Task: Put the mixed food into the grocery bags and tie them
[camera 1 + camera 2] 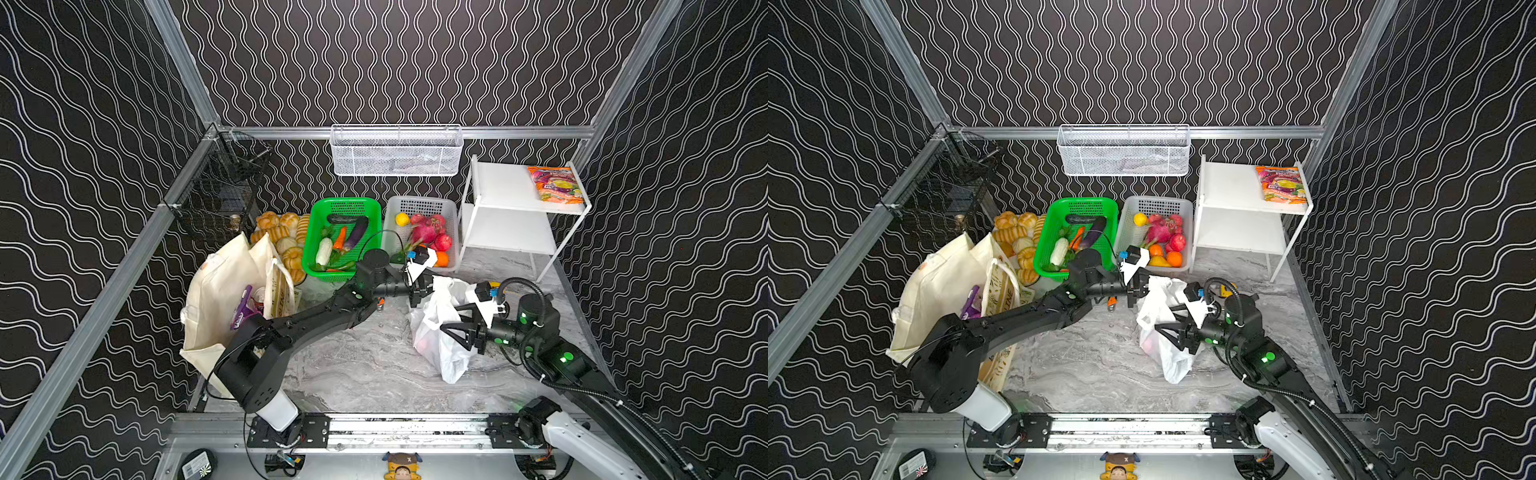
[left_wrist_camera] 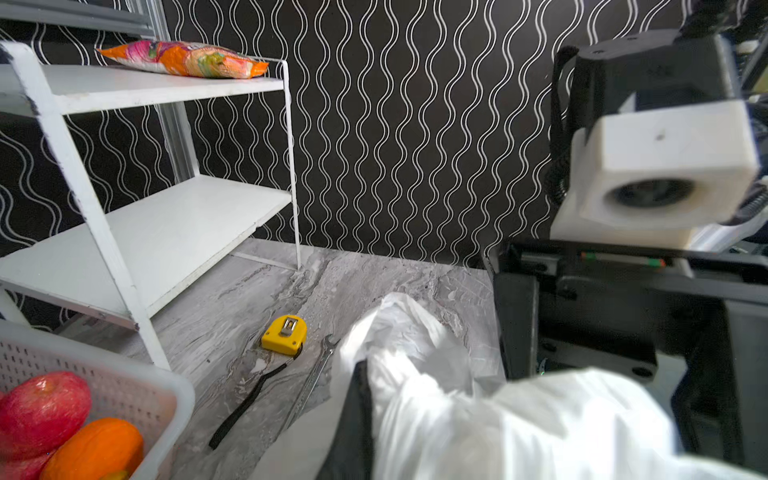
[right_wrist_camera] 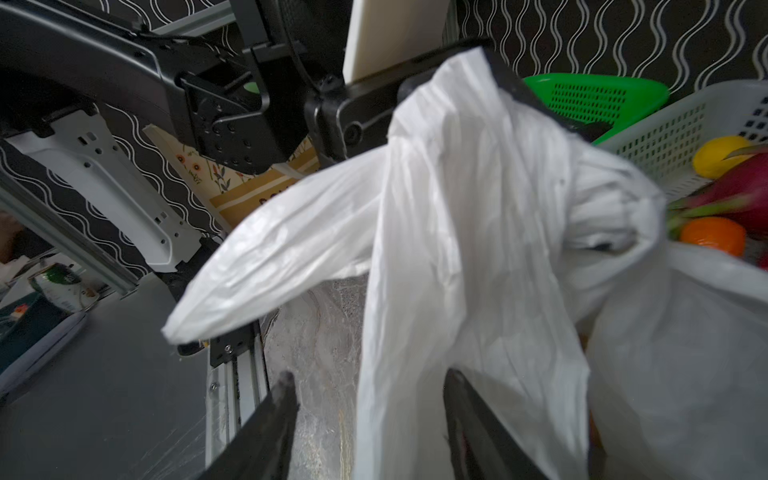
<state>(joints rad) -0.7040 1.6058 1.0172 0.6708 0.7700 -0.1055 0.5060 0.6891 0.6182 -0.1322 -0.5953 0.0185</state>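
Plastic bag (image 1: 436, 345) stands on the surface (image 1: 353, 365), one handle (image 3: 457, 166) clenched high in your left pincer (image 1: 419, 300); your right pincer (image 3: 370, 378) gapes, seemingly straddling that same strip, so grip the loose handle (image 3: 270, 257) squarely before knotting.

Desk: Caption details?
Robot: My arms (image 1: 316, 320), black links on white bases (image 1: 277, 411); green lamps (image 1: 565, 357) glow at my joints. A ribbed black hose (image 1: 521, 281) loops over my right arm (image 1: 577, 365). White camera blocks (image 2: 665, 174). Black, tapering fingers (image 3: 274, 424).
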